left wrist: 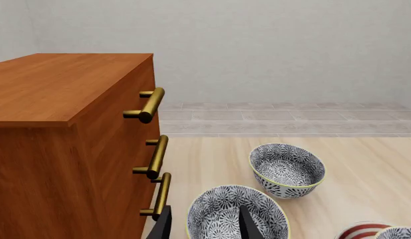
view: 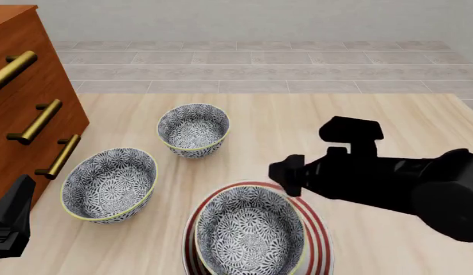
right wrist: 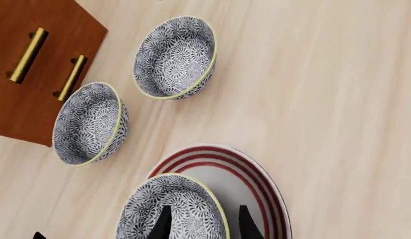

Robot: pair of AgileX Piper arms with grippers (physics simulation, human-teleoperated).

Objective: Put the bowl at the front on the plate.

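The bowl [view: 250,234], black-and-white floral with a pale yellow-green rim, sits upright inside the plate [view: 317,229], a white plate with red rings at the table's front. My right gripper [view: 284,175] hovers open just above the far side of the plate. In the right wrist view its fingers [right wrist: 167,224] stand apart on either side of the bowl's [right wrist: 172,209] rim, holding nothing, with the plate [right wrist: 258,174] beneath. My left gripper [view: 11,222] is low at the front left, open and empty, pointing at the left bowl [left wrist: 235,211].
Two alike bowls stand on the wooden table: one at the left [view: 110,183], one further back in the middle [view: 192,129]. A brown drawer cabinet [view: 22,86] with brass handles [view: 39,121] fills the left side. A tiled wall base runs behind the table.
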